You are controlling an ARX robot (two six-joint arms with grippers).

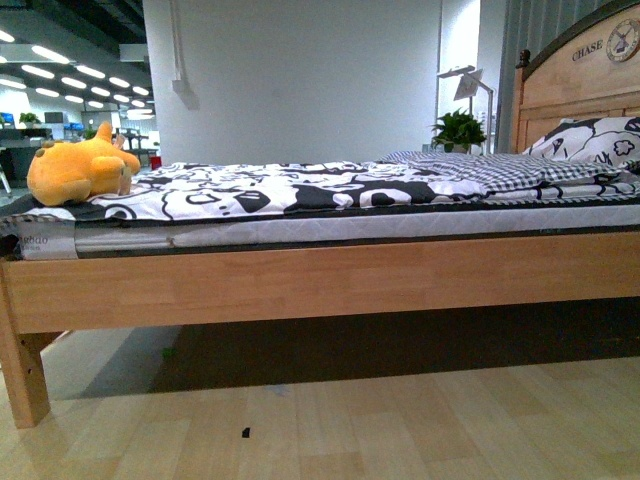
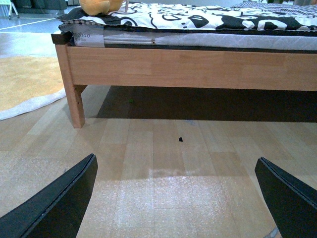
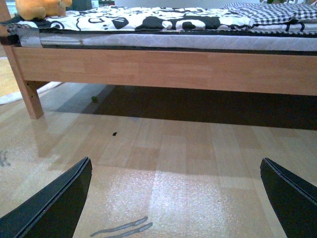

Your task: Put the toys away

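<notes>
Headboard (image 1: pixel 580 90) reads CHASE; plush animal (image 1: pixel 75 172) lies by label (image 1: pixel 48 240), perhaps "ebao".

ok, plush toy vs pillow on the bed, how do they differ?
The plush toy is plain orange-yellow; the pillow is black-and-white patterned. The plush toy lies at the foot end; the pillow sits propped at the headboard end. Both rest on the bed.

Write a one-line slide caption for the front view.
Orange plush toy lies on the patterned quilt at the left end of a wooden bed.
</notes>
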